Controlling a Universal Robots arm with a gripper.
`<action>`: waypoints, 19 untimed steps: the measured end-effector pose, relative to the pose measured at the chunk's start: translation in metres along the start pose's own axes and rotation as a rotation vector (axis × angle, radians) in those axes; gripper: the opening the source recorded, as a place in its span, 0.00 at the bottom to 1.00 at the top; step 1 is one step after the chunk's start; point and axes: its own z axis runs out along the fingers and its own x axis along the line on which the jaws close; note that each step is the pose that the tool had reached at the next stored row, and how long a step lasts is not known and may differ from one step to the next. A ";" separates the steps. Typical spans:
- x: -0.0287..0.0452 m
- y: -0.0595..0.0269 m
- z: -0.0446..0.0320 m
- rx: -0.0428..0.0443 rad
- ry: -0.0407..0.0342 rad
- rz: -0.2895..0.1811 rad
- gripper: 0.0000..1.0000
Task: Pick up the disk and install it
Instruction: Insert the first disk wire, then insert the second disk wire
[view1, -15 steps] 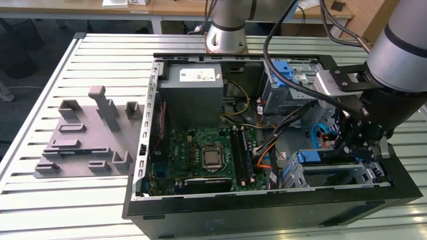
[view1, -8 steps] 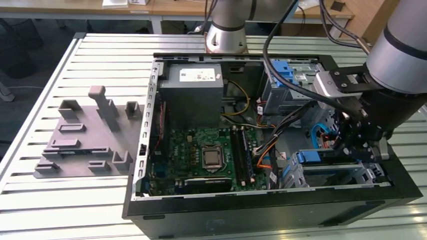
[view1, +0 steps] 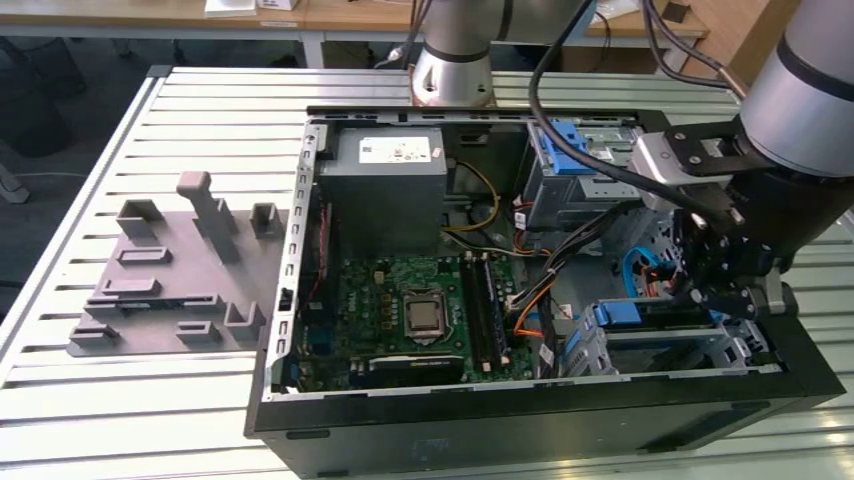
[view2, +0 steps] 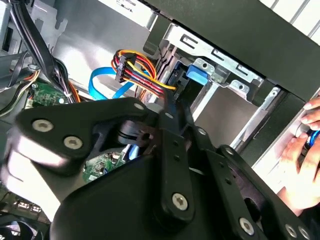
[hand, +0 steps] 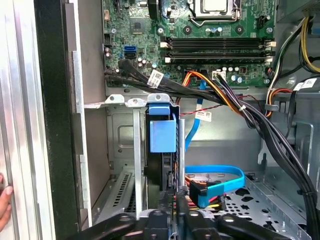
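Inside silver cage (hand: 125, 150): disk (hand: 162, 135), gripper (view1: 707, 295).

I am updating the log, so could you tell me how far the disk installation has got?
Pickup looks done: the disk stands on edge in the silver drive cage at the case's corner. The gripper is down at that cage, its linkage just behind the disk. Whether the disk is fully seated cannot be told. A person's hand rests on the case.

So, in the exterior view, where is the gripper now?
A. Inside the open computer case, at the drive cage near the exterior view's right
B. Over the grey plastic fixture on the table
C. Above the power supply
A: the gripper is low inside the computer case, beside the drive cage.
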 end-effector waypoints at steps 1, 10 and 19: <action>0.0000 -0.0001 -0.0008 -0.0003 0.0001 0.000 0.16; -0.0001 -0.0004 -0.0031 -0.0011 0.0003 0.000 0.11; -0.0001 -0.0006 -0.0052 -0.0013 0.0003 0.000 0.11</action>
